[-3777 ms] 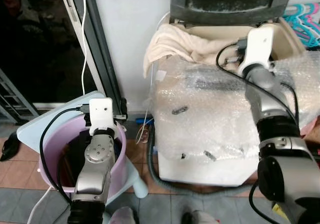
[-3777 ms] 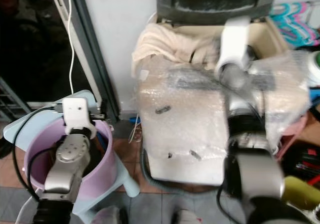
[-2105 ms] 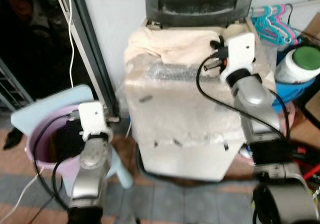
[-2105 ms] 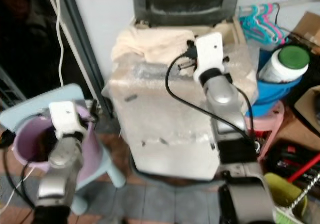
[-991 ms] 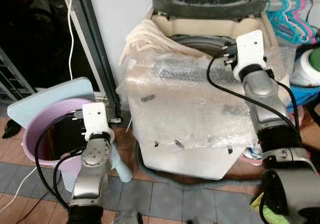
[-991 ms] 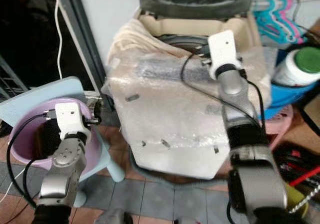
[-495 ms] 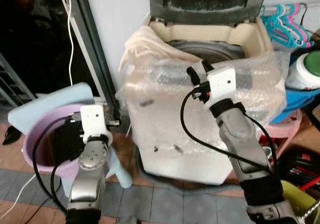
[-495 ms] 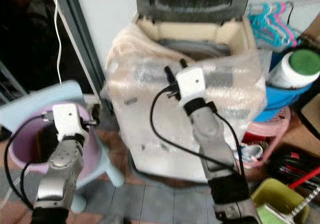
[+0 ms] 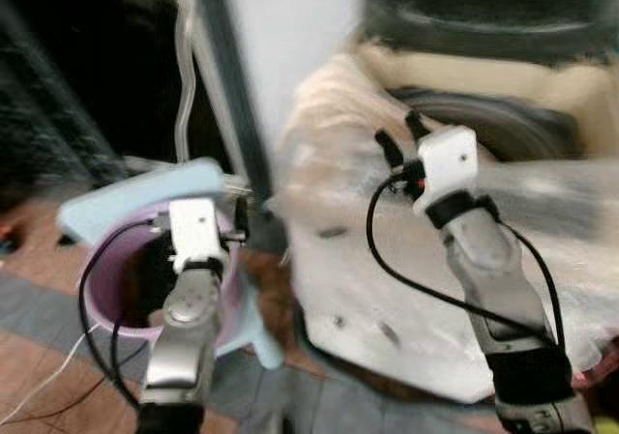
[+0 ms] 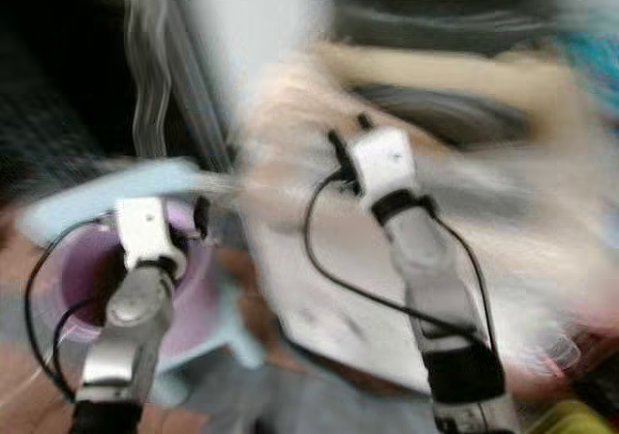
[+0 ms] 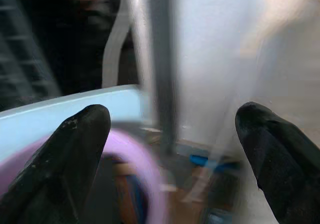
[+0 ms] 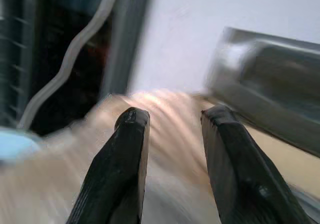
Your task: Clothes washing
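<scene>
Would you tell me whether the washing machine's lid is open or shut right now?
Open. The dark lid stands raised at the back of the washing machine, and the drum opening below shows uncovered, though the picture is blurred.

Both eye views are smeared by motion, the right eye view worst. The bubble-wrapped cream washing machine (image 9: 426,289) runs off the right edge, its drum only a dark blur. The pink plastic bucket (image 9: 111,289) hides its contents behind the left arm.
</scene>
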Tool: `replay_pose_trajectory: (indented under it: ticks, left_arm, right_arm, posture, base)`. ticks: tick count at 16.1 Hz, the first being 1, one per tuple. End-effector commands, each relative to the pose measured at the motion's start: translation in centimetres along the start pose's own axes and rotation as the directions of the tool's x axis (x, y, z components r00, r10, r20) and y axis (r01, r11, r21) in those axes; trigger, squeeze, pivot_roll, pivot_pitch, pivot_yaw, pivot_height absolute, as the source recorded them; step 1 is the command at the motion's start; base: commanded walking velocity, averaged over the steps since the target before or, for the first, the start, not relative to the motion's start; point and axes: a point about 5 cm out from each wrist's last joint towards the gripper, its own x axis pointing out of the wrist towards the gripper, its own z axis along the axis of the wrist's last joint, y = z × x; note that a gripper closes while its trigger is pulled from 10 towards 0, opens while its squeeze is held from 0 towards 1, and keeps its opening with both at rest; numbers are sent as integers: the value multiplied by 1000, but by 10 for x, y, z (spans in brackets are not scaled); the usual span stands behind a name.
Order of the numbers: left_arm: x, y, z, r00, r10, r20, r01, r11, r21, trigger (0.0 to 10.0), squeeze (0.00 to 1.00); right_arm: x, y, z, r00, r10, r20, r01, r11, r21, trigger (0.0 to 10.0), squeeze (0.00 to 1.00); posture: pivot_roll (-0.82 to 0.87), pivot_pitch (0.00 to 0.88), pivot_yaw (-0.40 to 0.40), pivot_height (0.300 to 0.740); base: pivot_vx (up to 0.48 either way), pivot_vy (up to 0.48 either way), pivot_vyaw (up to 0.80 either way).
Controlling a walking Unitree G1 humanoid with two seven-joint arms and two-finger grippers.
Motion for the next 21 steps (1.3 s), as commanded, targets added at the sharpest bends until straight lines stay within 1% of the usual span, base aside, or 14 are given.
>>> replay_pose_trajectory:
  ticks: [1, 4, 5, 6, 8, 9, 11, 12, 13, 14, 15, 18, 20, 21]
  left_arm:
    - [1, 6, 1, 1000, 16, 2, -16, 1000, 10, 10000, 0]
    - [2, 7, 2, 1000, 19, 1, -19, 1000, 9, 10000, 0]
    - [1, 5, 1, 1000, 10, -6, -10, 1000, 16, 10000, 0]
    - [0, 4, -1, 1000, 9, -18, -9, 1000, 18, 10000, 0]
    - [1, 4, 1, 1000, 12, -18, -11, 1000, 16, 10000, 0]
    - [0, 4, 2, 1000, 13, -18, -12, 1000, 16, 10000, 0]
    - [-4, 4, 2, 999, 26, -24, -25, 1000, 15, 10000, 0]
    - [-8, 6, 1, 999, 42, -31, -41, 999, 11, 10000, 0]
    - [-10, 9, 1, 998, 54, -35, -54, 998, 11, 10000, 0]
    - [-11, 10, 0, 998, 58, -38, -58, 998, 12, 10000, 0]
    - [-11, 11, -1, 997, 60, -44, -60, 998, 13, 10000, 0]
    - [-9, 7, -1, 997, 46, -55, -45, 999, 20, 10000, 0]
    - [-7, 7, -1, 998, 38, -58, -36, 999, 26, 10000, 0]
    - [-6, 7, 0, 998, 38, -58, -36, 999, 29, 10000, 0]
  right_arm:
    - [2, 9, 5, 999, 37, 20, -37, 999, 14, 10000, 0]
    - [7, 0, 0, 1000, 8, -22, -8, 1000, 2, 10000, 0]
    - [13, -8, -4, 998, -23, -61, 21, 999, -34, 10000, 0]
    - [19, -14, -6, 996, -33, -83, 30, 999, -32, 10000, 0]
    - [45, -27, -10, 987, -3, -163, -3, 999, -33, 10000, 0]
    - [56, -28, -11, 982, 42, -185, -50, 998, -42, 10000, 0]
    - [68, -33, -26, 953, 40, -301, -71, 993, -94, 10000, 0]
    - [67, -39, -38, 928, -18, -373, -24, 994, -108, 6549, 0]
    - [64, -40, -48, 905, -39, -424, -2, 995, -97, 3294, 0]
    - [62, -40, -54, 891, -33, -452, -9, 996, -89, 2275, 0]
    - [56, -40, -64, 866, -16, -501, -20, 998, -67, 0, 0]
    - [51, -46, -74, 843, -27, -538, 12, 999, -32, 0, 0]
    - [49, -50, -77, 833, -62, -549, 63, 998, -17, 0, 0]
    - [48, -53, -79, 823, -92, -561, 122, 992, 16, 0, 0]
  posture:
    - [-26, 0, 83, 740]
    - [-24, 1, 83, 740]
    - [-22, 2, 81, 740]
    - [-17, 4, 77, 740]
    - [-9, 18, 73, 740]
    - [-1, 28, 68, 740]
    - [22, 49, 41, 740]
    - [33, 51, 29, 740]
    - [39, 54, 22, 740]
    - [39, 54, 20, 740]
    - [32, 56, 20, 740]
    - [18, 55, 28, 740]
    - [23, 53, 36, 740]
    - [26, 59, 38, 740]
  base:
    - [296, 379, 0]
    - [290, 382, 0]
    - [0, 0, 0]
    - [0, 0, 0]
    - [0, 0, 0]
    - [0, 0, 0]
    - [0, 0, 0]
    - [0, 0, 0]
    - [0, 0, 0]
    - [0, 0, 0]
    - [0, 0, 0]
    - [0, 0, 0]
    - [0, 0, 0]
    - [0, 0, 0]
